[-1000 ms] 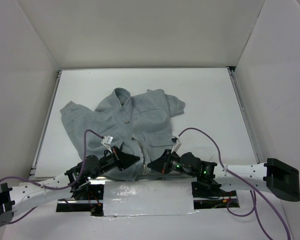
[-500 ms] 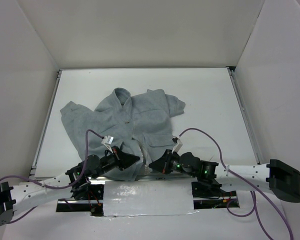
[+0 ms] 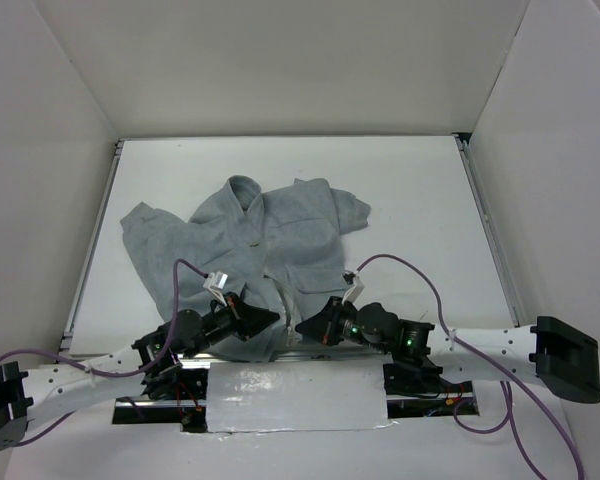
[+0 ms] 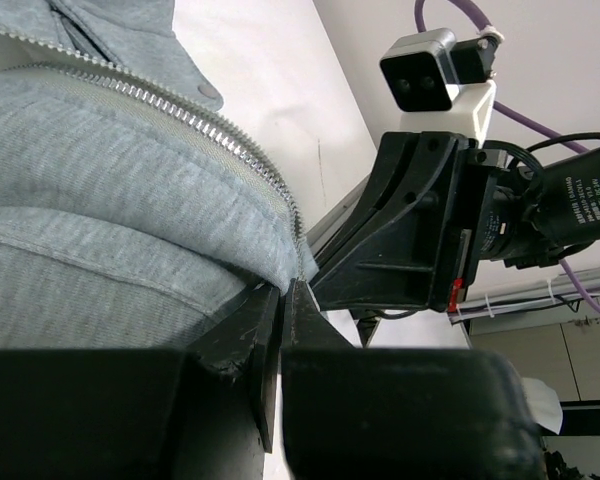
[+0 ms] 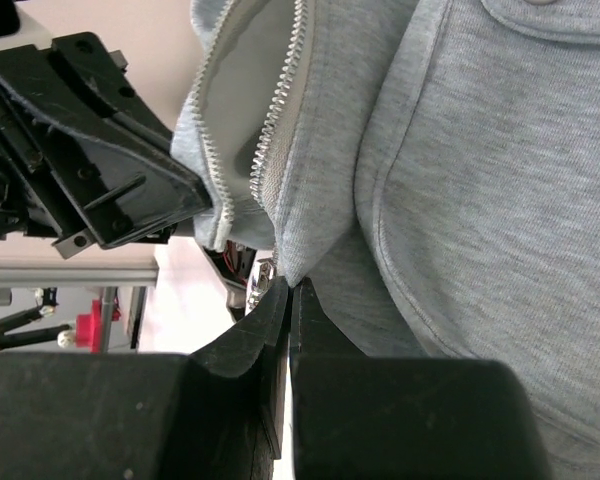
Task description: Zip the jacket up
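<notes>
The light-grey fleece jacket (image 3: 265,235) lies front up on the white table, collar away from me, its hem at the near edge. Its pale zipper (image 4: 195,120) is open at the bottom, both rows of teeth (image 5: 280,120) apart. My left gripper (image 3: 273,319) is shut on the bottom corner of the jacket's left front panel (image 4: 130,200). My right gripper (image 3: 302,327) is shut on the bottom corner of the right front panel (image 5: 460,190). The two grippers face each other closely at the hem.
A silver-taped bar (image 3: 295,395) runs along the near table edge between the arm bases. White walls close in the table on three sides. A flap pocket (image 5: 550,20) lies just beyond the right gripper.
Both grippers have stayed almost where they were with the hem corners in them; the jacket lies as before.
</notes>
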Controlling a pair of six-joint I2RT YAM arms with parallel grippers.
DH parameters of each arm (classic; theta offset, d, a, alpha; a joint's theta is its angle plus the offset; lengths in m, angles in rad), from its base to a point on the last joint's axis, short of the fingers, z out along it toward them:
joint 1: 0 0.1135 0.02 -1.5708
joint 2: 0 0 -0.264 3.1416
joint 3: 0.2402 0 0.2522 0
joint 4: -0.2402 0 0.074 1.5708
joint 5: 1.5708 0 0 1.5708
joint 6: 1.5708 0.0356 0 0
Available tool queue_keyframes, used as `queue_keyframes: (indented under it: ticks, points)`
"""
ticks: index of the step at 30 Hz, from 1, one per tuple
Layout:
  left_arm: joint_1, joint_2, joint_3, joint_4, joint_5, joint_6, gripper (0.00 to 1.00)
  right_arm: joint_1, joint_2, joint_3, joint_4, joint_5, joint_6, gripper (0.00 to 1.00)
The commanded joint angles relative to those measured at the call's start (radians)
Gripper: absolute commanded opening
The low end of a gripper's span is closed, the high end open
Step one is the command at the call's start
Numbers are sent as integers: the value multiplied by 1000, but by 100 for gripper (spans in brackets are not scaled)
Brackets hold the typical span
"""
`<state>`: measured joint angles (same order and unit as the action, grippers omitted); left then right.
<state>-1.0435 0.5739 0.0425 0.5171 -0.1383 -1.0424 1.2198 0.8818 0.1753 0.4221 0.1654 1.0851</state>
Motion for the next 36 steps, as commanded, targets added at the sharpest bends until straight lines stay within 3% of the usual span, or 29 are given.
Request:
queue_keyframes:
  ticks: [1,36]
  points:
    - [-7,-22,-179,54,-14,24,0,6,17,40,67,39,18,0]
    - [-21,12,-161,69,-43,24,0,10,45,66,86,63,25,0]
